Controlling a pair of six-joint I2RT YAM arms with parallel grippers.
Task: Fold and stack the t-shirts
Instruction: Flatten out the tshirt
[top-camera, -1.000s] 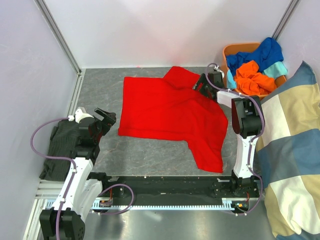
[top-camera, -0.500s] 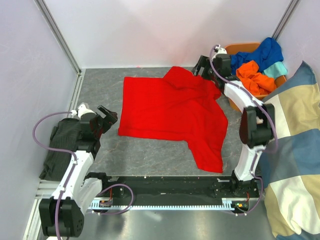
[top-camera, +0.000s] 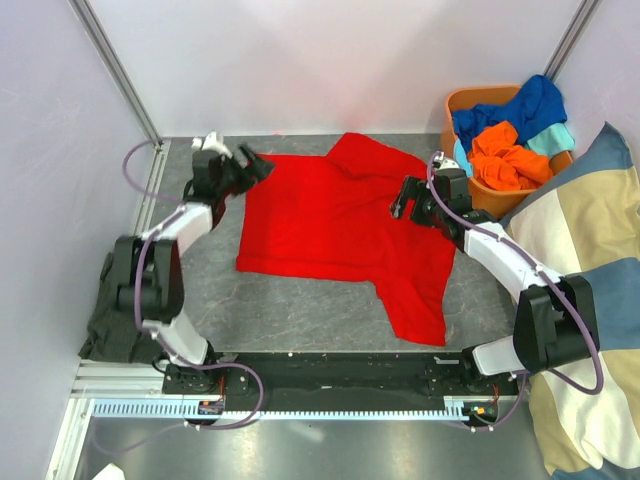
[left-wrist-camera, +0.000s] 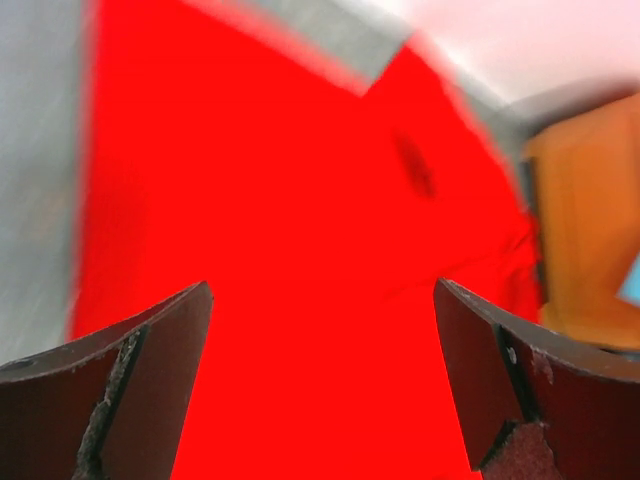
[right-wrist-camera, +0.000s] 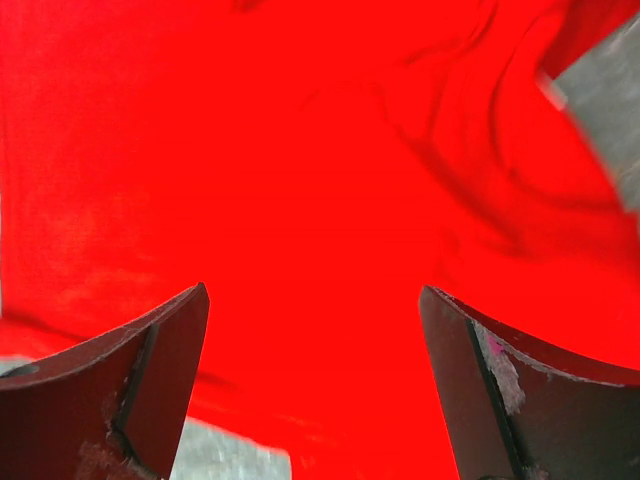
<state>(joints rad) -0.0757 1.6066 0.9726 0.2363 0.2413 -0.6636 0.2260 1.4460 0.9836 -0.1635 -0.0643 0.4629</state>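
Grey surface (top-camera: 300, 300) fills the walled cell, with a checked cushion (top-camera: 590, 290) leaning in at the right. On the surface the red shirt (top-camera: 330, 225) lies spread and mostly flat, rumpled along its far right part, with 1 sleeve trailing toward the arms. A basket (top-camera: 460, 100) in the far right corner holds 3 more in a loose heap: blue shirt (top-camera: 525, 105), orange shirt (top-camera: 505, 155) and teal shirt (top-camera: 555, 135). The left pincer (top-camera: 252, 166) hovers by the red shirt's far left corner, fingers apart and empty. The right pincer (top-camera: 402, 205) hangs over its right side, fingers likewise apart. The cloth looks light, limp and apt to bunch, so I judge corners and hem edges the best holds, pinched low and lifted together.
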